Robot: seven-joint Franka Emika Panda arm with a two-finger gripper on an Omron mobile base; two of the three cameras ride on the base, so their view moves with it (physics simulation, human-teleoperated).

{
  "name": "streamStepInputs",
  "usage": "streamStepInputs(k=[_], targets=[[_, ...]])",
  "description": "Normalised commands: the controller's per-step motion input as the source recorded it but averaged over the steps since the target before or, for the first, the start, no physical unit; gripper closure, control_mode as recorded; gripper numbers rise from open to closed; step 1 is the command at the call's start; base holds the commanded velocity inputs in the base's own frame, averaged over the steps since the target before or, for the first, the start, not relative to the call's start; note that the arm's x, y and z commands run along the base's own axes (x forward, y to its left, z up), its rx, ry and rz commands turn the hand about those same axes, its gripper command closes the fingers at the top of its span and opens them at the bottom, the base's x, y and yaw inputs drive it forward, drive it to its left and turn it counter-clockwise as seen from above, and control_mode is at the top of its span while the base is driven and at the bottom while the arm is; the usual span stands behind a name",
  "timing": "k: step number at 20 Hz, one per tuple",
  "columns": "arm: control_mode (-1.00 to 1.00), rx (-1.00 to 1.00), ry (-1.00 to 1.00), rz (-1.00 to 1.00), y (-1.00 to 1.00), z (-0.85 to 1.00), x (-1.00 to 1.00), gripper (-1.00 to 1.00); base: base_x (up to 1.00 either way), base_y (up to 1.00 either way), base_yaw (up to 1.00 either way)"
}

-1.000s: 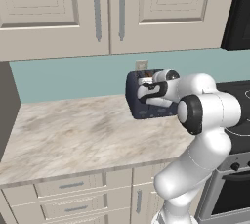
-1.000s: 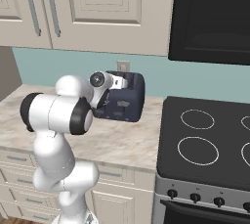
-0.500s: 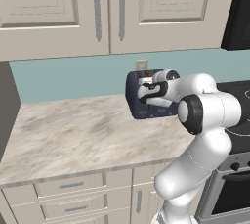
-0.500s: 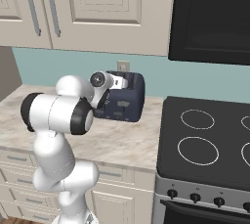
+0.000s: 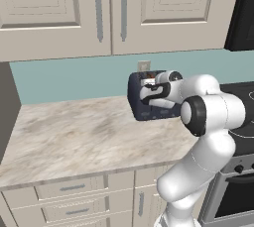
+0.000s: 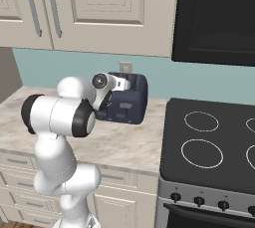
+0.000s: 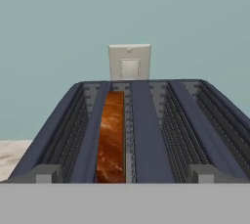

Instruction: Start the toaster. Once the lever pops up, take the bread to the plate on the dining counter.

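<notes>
My tool (image 5: 145,91) hovers at the near end of the toaster (image 5: 149,103), jaws spread wide and holding nothing. The toaster stands on the marbled bench (image 5: 74,137) against the teal wall. The bread (image 7: 112,137) sits deep in the second slot from the left, seen edge-on in the hand view. I judge it light, stiff and crumbly, so I'd pinch its top edge across the flat faces, gently. A wall outlet (image 7: 129,61) sits just behind the toaster and the stove (image 6: 209,145) just beside it; the slot walls crowd the bread, leaving little finger room.
</notes>
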Motion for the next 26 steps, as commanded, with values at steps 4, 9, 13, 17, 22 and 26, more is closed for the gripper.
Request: streamStepInputs(k=[4, 9, 13, 17, 22, 26], targets=[[-1.0, 0.0, 0.0, 0.0, 0.0, 0.0, 0.03, -1.0, 0.0, 0.0, 0.0], [-1.0, 0.0, 0.0, 0.0, 0.03, 0.0, 0.05, -1.0, 0.0, 0.0, 0.0], [-1.0, 0.0, 0.0, 0.0, 0.01, 0.0, 0.04, -1.0, 0.0, 0.0, 0.0], [-1.0, 0.0, 0.0, 0.0, 0.0, 0.0, 0.05, -1.0, 0.0, 0.0, 0.0], [-1.0, 0.0, 0.0, 0.0, 0.0, 0.0, 0.05, -1.0, 0.0, 0.0, 0.0], [-1.0, 0.0, 0.0, 0.0, 0.0, 0.0, 0.06, -1.0, 0.0, 0.0, 0.0]])
